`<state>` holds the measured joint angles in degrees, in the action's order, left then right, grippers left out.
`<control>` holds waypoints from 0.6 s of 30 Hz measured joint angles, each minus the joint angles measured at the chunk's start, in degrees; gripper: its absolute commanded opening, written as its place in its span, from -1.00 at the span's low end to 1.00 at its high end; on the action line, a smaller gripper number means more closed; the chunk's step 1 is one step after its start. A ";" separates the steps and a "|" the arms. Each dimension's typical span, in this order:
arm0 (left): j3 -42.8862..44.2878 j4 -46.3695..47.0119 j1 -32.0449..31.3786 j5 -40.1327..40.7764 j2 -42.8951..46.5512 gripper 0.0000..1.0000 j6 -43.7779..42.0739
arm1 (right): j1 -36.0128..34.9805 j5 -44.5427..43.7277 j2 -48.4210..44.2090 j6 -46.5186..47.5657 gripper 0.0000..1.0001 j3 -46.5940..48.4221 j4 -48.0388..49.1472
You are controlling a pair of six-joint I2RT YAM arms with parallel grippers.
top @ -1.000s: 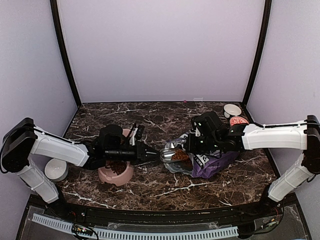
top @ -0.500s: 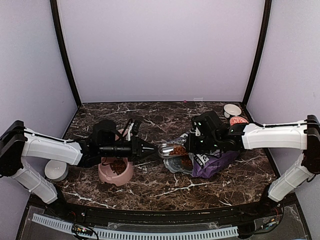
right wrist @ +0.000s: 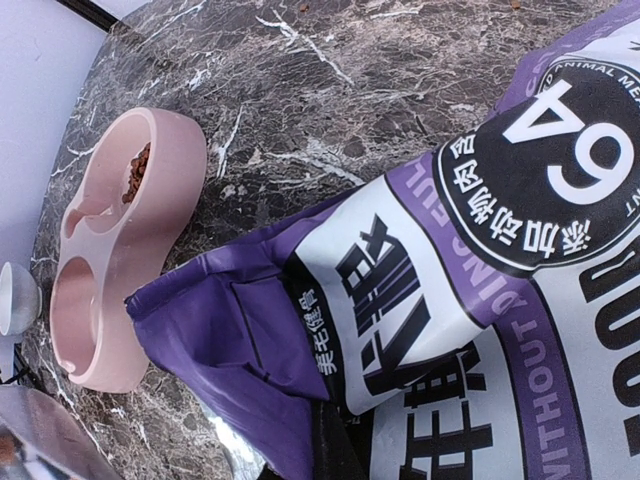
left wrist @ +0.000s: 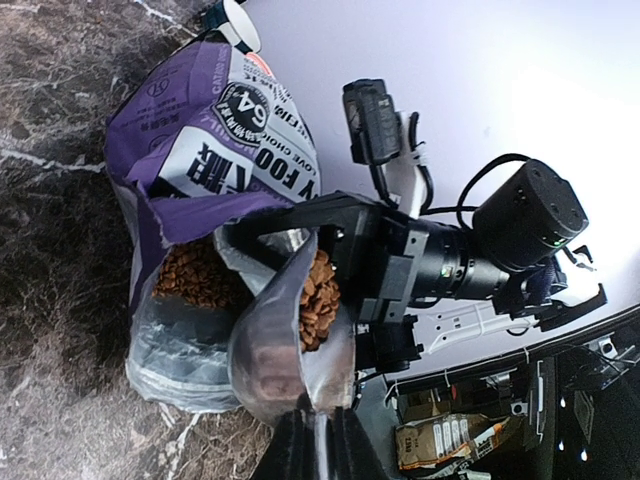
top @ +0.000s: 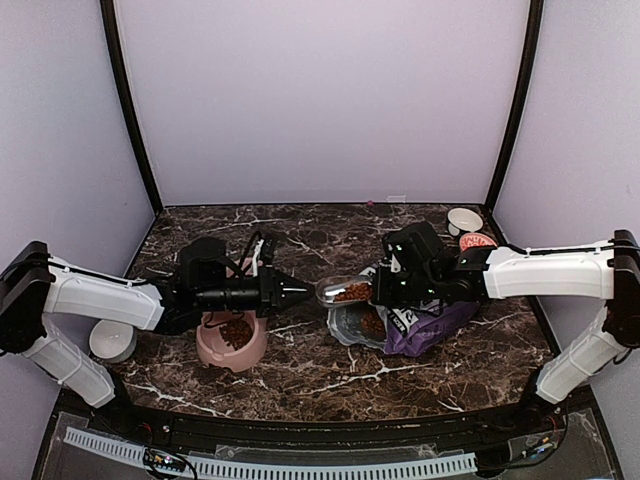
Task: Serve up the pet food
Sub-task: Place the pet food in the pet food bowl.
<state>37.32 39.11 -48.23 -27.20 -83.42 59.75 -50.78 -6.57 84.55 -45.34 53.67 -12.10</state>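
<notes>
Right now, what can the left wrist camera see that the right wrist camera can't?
Only the left wrist view shows the kibble heaped in the shiny scoop, and more of it inside the open mouth of the bag. Only the right wrist view shows the pink double bowl, with some kibble in one cup, and a small white bowl at the picture's edge. Both show the purple-and-white bag and the marble table.

White shells on left arm (top: 100, 297) and right arm (top: 545, 272), black joints, looping black cable (left wrist: 470, 176), green light (left wrist: 553, 241)
</notes>
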 measured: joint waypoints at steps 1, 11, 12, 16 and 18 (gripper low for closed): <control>-0.09 1.09 0.11 -0.09 0.04 -1.00 0.09 | 0.00 0.00 0.00 0.00 -1.00 0.00 -0.02; -3.32 4.68 0.96 -0.87 1.42 -1.00 0.70 | 0.00 0.09 0.44 0.00 -1.00 1.09 -1.42; -3.65 4.87 1.14 -0.90 1.75 -1.00 0.74 | 0.00 0.11 0.55 0.00 -1.00 1.20 -1.51; -5.11 5.99 1.79 -0.79 3.32 -1.00 1.11 | 0.00 0.37 1.16 0.00 -1.00 1.84 -2.05; -5.88 6.69 2.12 -0.59 4.04 -1.00 1.49 | 0.00 0.37 1.20 0.00 -1.00 1.92 -2.19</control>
<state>31.44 45.80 -46.11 -27.79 -79.37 61.23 -50.78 -6.20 85.76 -45.34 55.59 -14.28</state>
